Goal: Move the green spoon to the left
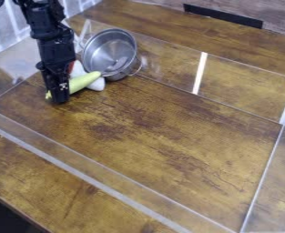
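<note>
The green spoon lies low over the wooden table at the left, its yellow-green handle pointing down-left and its pale far end close to the pot. My gripper comes down from the top left on a black arm and is shut on the handle near its left end, whose tip shows just left of the fingers. The round silver pot stands just up and right of the spoon, near the back-left corner.
A low clear plastic wall fences the wooden work area on all sides, with its left wall close beside my gripper. A dark flat object lies beyond the back wall.
</note>
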